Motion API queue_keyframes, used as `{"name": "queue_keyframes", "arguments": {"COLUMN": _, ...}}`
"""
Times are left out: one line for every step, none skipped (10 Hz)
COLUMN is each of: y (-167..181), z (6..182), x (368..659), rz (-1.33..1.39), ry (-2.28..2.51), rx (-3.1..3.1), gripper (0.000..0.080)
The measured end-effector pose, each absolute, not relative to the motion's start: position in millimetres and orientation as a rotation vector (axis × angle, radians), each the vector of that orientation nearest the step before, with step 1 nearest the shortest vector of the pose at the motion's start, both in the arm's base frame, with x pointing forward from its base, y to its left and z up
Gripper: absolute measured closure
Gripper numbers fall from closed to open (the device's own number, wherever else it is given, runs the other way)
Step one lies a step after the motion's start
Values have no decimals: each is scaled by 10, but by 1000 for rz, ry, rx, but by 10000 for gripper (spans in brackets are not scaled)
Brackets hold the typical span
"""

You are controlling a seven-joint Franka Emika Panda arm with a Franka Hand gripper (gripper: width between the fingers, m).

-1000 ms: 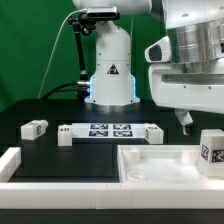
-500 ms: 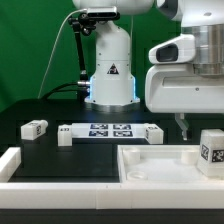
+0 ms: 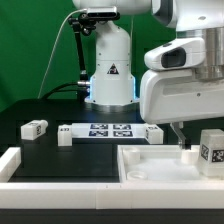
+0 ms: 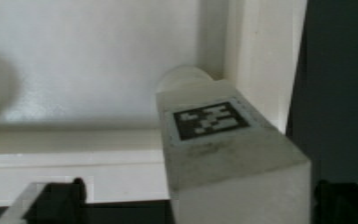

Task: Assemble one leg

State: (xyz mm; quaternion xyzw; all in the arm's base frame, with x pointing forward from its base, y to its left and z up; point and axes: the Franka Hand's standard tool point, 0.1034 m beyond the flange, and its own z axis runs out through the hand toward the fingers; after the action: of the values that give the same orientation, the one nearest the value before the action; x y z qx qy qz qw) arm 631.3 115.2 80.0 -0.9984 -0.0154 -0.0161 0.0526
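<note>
The claw [image 3: 182, 142] hangs low over the tray [image 3: 150, 172], its tips near the height of the upright leg's top. In the wrist view the claw [image 4: 197, 205] is spread wide, one dark finger [image 4: 51, 203] on each side of the picture, and it has hold of nothing. The leg [image 3: 212, 150] stands upright at the tray's edge on the exterior view's right, just beside the claw and nearer the camera, its tag facing forward. In the wrist view the leg [image 4: 220, 140] shows between the two fingers, close against the tray's raised wall [image 4: 256, 50]; whether the fingers touch it I cannot tell. On the black desk [image 3: 60, 152], the marker board [image 3: 108, 131] lies behind the tray, and a second leg [image 3: 35, 128] lies well apart at the exterior view's left.
</note>
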Motion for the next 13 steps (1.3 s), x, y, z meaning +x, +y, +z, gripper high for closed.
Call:
{"name": "queue_keyframes", "arguments": {"y": 1152, "z": 800, "x": 6313, "rz": -49, "ry": -48, "rx": -3036, "gripper": 273}}
{"name": "queue_keyframes", "arguments": {"y": 1150, "z": 799, "x": 6313, "rz": -49, "ry": -48, "rx": -3036, "gripper": 409}}
{"name": "queue_keyframes", "arguments": {"y": 1150, "z": 799, "x": 6313, "rz": -49, "ry": -48, "rx": -3036, "gripper": 510}}
{"name": "queue_keyframes", "arguments": {"y": 1149, "z": 799, "x": 6313, "rz": -48, "ry": -24, "rx": -3036, "gripper": 510}}
{"name": "queue_keyframes", "arguments": {"y": 1148, "z": 799, "x": 6313, "rz": -46, "ry": 0, "rx": -3036, "gripper": 510}}
{"name": "queue_keyframes", "arguments": {"y": 1148, "z": 799, "x": 6313, "rz": -46, "ry": 0, "rx": -3036, "gripper": 510}}
{"name": "queue_keyframes", "arguments": {"y": 1129, "z": 795, "x": 6313, "rz": -32, "ry": 236, "rx": -3014, "gripper": 510}}
{"name": "queue_keyframes", "arguments": {"y": 1112, "z": 791, "x": 6314, "rz": -24, "ry": 455, "rx": -2980, "gripper": 510}}
{"name": "queue_keyframes", "arguments": {"y": 1095, "z": 790, "x": 6310, "rz": -10, "ry": 668, "rx": -2931, "gripper": 510}}
{"name": "queue_keyframes", "arguments": {"y": 1084, "z": 788, "x": 6307, "rz": 8, "ry": 875, "rx": -2873, "gripper": 509}}
{"name": "queue_keyframes", "arguments": {"y": 1075, "z": 786, "x": 6302, "rz": 26, "ry": 1083, "rx": -2804, "gripper": 509}}
{"name": "queue_keyframes", "arguments": {"y": 1081, "z": 783, "x": 6293, "rz": 38, "ry": 1245, "rx": -2739, "gripper": 509}}
{"name": "queue_keyframes", "arguments": {"y": 1085, "z": 779, "x": 6283, "rz": 55, "ry": 1449, "rx": -2642, "gripper": 509}}
